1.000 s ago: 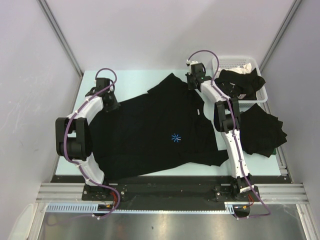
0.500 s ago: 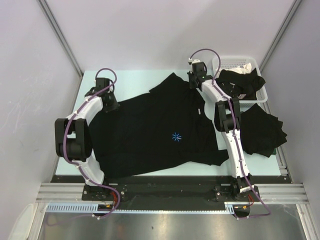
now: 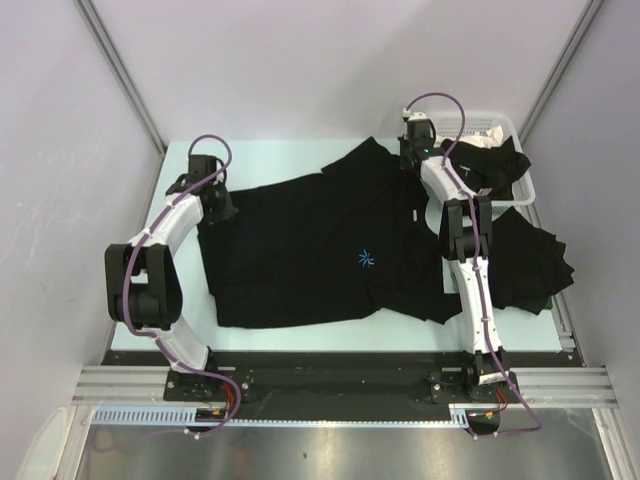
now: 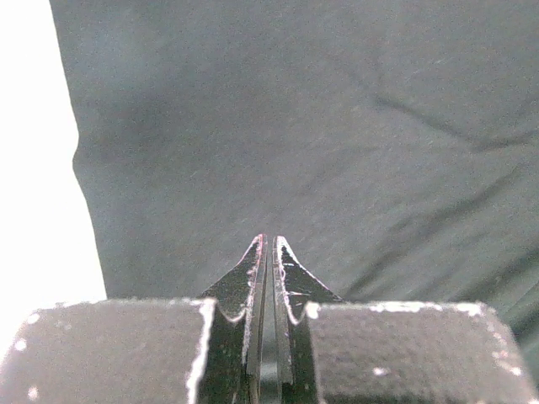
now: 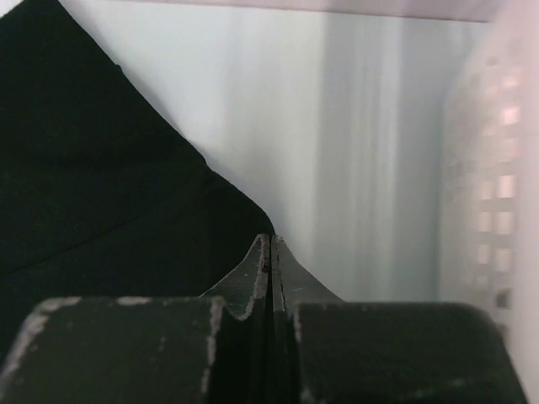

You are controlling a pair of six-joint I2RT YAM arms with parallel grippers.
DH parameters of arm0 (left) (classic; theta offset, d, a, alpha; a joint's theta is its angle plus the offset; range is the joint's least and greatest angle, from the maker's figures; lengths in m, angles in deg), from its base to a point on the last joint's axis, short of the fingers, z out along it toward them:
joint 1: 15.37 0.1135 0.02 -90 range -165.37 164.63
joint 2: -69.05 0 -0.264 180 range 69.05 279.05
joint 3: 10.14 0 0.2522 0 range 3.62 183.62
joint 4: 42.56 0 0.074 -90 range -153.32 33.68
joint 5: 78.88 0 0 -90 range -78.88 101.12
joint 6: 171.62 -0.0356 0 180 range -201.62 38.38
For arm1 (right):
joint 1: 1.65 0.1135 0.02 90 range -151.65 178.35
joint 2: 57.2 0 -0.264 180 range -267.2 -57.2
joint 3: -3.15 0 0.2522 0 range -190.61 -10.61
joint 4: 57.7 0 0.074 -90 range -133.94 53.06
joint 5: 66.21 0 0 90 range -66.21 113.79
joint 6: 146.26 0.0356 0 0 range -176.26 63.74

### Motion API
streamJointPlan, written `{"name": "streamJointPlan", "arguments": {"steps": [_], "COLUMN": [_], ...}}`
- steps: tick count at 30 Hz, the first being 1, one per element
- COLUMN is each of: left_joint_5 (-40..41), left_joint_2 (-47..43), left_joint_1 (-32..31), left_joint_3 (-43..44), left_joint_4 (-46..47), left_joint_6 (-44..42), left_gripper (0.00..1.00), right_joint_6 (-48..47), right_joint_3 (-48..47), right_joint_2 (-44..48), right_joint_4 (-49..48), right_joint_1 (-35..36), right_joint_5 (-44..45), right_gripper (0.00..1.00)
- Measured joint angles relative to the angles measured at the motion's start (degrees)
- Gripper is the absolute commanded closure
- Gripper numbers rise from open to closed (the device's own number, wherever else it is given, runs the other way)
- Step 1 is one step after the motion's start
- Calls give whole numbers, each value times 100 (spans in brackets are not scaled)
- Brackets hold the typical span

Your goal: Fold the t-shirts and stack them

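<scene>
My right claw [image 5: 269, 240] is pressed tight on a corner of the black t-shirt [image 3: 310, 250] at the upper right of the overhead view, just beside the white slotted basket [image 3: 524, 190]. My left claw [image 4: 268, 240] is squeezed to a thin slit over the shirt's left edge, and I cannot tell whether cloth is caught in it. The shirt lies spread flat across the middle of the pale table [image 3: 270, 155] with its blue starburst mark [image 3: 367, 259] facing up; another black shirt [image 3: 485, 160] is heaped in the basket, and more dark cloth [image 3: 525, 265] lies at the right.
</scene>
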Motion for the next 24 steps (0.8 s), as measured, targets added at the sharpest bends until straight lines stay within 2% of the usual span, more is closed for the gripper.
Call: {"name": "streamJointPlan", "arguments": {"steps": [7, 9, 12, 15, 24], "left_joint_5": [85, 160, 295, 503, 1019], "left_joint_2": [-11, -11, -11, 109, 1397], "left_joint_1": [0, 0, 0, 0, 111], "left_joint_3": [0, 0, 0, 83, 1128], "left_joint_4": [-33, -33, -11, 37, 269], "left_joint_6": [-66, -96, -153, -203, -214], "left_gripper": [90, 89, 87, 86, 82], "right_joint_6": [-46, -42, -11, 13, 24], "right_joint_3": [-9, -9, 15, 57, 479], "right_joint_2": [0, 0, 0, 2, 417], "right_joint_4": [-37, -37, -76, -122, -127], "right_joint_1": [-166, -190, -225, -267, -201], "right_joint_5": [83, 52, -52, -160, -313], "right_gripper": [99, 86, 77, 75, 65]}}
